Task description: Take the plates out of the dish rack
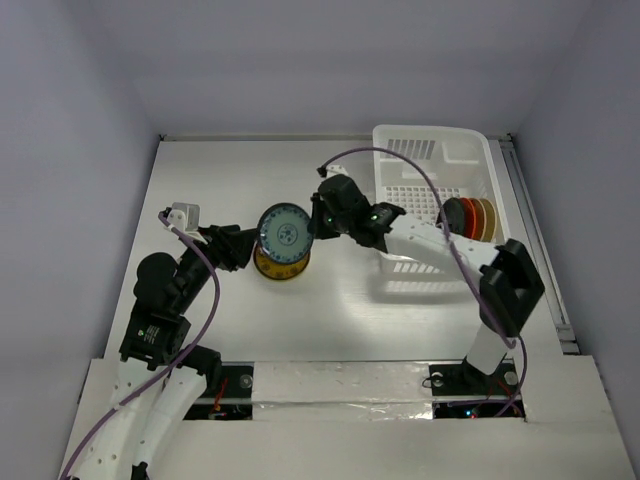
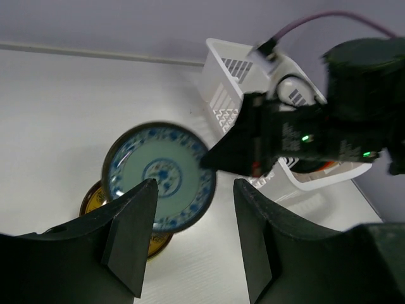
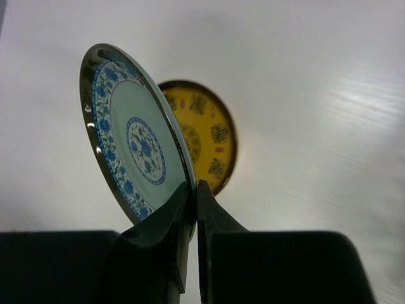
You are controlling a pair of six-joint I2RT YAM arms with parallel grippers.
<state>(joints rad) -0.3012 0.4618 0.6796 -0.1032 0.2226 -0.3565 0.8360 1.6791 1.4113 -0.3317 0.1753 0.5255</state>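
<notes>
MID-HANDOVER ABOVE THE TABLETOP: Your right end effector [image 3: 193, 190] is pinched tight on the rim of a round blue-patterned plate [image 3: 130, 142], pale at its centre and dark at the edge. The plate stands on edge in the air, just ahead of the fingertips. Directly beyond and below it, a round yellow plate with dark markings [image 3: 209, 139] lies flat on the white tabletop [image 1: 360, 320].

Your left end effector [image 2: 194, 209] faces the right one from the other side of the plate. Its two black fingers are spread about halfway and hold nothing, and the blue-patterned plate sits just beyond their tips, not yet between them. Well behind the right end effector, back along its arm, the white slotted plastic dish rack [image 1: 425, 132] holds a few upright plates, orange-red and dark [image 1: 478, 217], waiting their turn.

The step in hand looks like a pass from right to left, or else a set-down onto the yellow plate; the pictures do not settle which. If it is a pass, you need to bring the left fingers forward around the free rim and close them firmly before the right grip lets go. If you release early, the plate would probably drop onto the yellow one below.
</notes>
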